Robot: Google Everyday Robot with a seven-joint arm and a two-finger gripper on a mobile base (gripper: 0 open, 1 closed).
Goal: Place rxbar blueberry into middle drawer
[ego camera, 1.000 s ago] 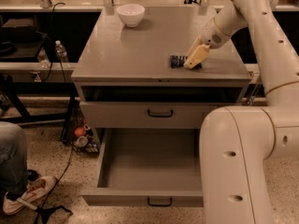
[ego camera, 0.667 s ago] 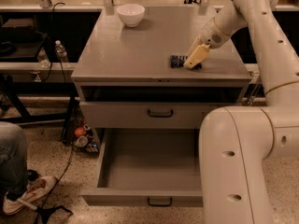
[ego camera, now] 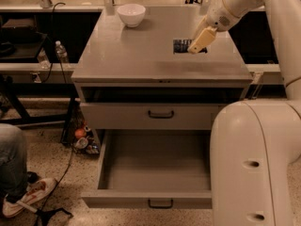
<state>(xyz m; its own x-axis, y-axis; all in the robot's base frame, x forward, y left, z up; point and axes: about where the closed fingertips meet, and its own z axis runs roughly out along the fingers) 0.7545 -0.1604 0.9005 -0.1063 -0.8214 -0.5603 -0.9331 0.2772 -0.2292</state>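
One end effector (ego camera: 199,40) hangs low over the right rear of the desk (ego camera: 141,55), its tip holding the rxbar blueberry (ego camera: 182,46), which is lifted off the top. It is clenched on the bar. I judge it is lifting the bar. Below, the middle drawer (ego camera: 157,166) stands open, ready to receive it, and I see nothing inside. A white bowl (ego camera: 131,14) stands near the desk's back edge, its contents hidden from me.
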